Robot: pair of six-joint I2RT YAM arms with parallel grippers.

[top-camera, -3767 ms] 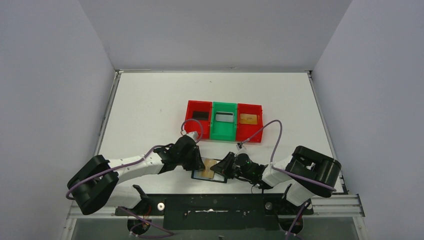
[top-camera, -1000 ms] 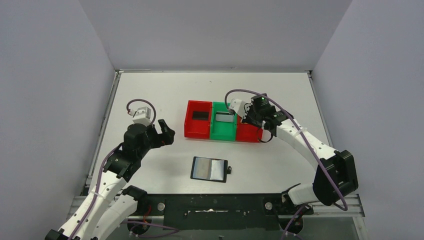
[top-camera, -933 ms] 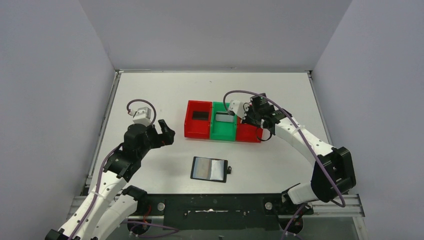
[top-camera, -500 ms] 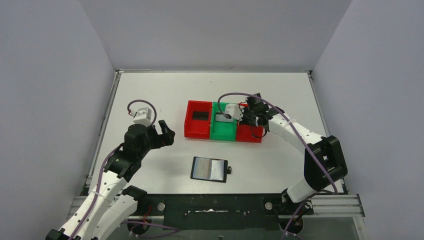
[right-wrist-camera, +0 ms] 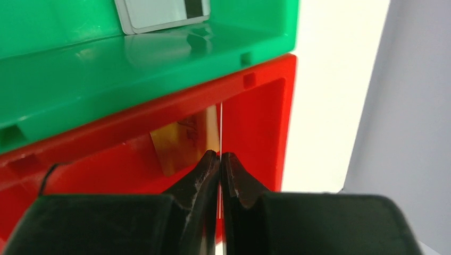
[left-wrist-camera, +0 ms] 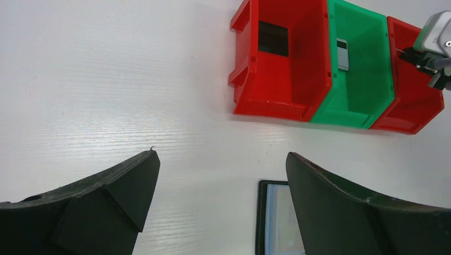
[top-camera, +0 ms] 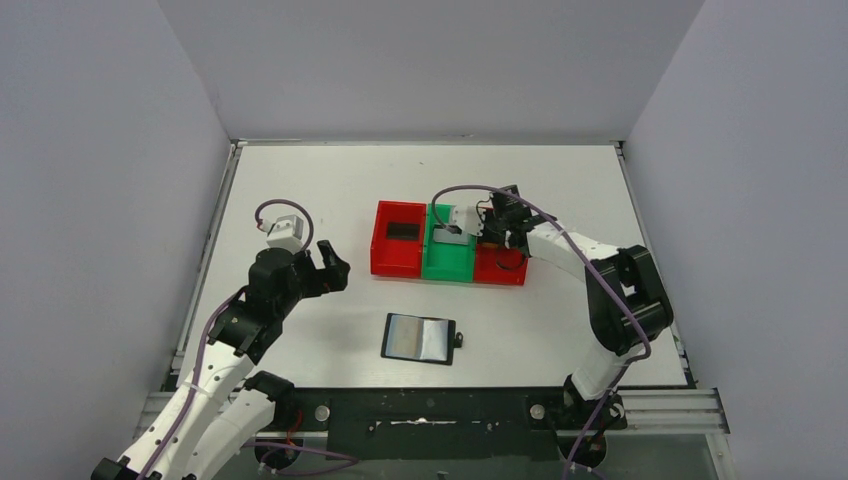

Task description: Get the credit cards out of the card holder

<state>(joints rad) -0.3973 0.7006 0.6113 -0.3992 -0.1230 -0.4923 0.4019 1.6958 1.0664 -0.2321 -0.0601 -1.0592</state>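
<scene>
The right hand [right-wrist-camera: 219,155] was closed tight on a credit card [right-wrist-camera: 220,119]. It pinched the thin card by one edge and poked it into the red tray [right-wrist-camera: 255,101] just ahead of its fingertips, probably to leave it beside the gold card [right-wrist-camera: 175,146] lying there. The left hand [left-wrist-camera: 222,156] was spread wide and held nothing, hovering out of the way over the bench [left-wrist-camera: 80,79]. The card holder [left-wrist-camera: 274,218] lay open on the bench, off to the right of it.

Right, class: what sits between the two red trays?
A green tray, with a grey card lying in it. Both the top view and the left wrist view show this.
</scene>
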